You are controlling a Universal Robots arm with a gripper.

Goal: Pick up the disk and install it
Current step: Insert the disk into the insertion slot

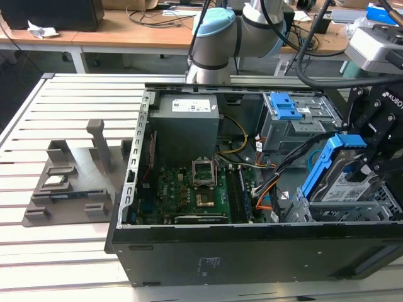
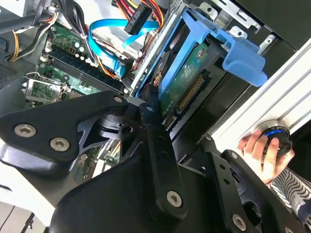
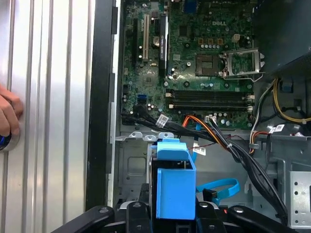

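Disk (image 1: 343,182) tilted on edge in gripper (image 1: 371,165), long axis slanting upward

Cables (image 1: 277,173) crowd bay beside disk (image 1: 343,179); open room above motherboard (image 1: 189,189).

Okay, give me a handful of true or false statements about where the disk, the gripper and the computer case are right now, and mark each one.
1. The gripper holds the disk. True.
2. The disk lies flat on the slatted table. False: it is tilted inside the open case, at the exterior view's right.
3. The processor socket on the motherboard is open. True.
4. The disk's frame is red. False: it is blue.
5. A hand rests on a round button. True.
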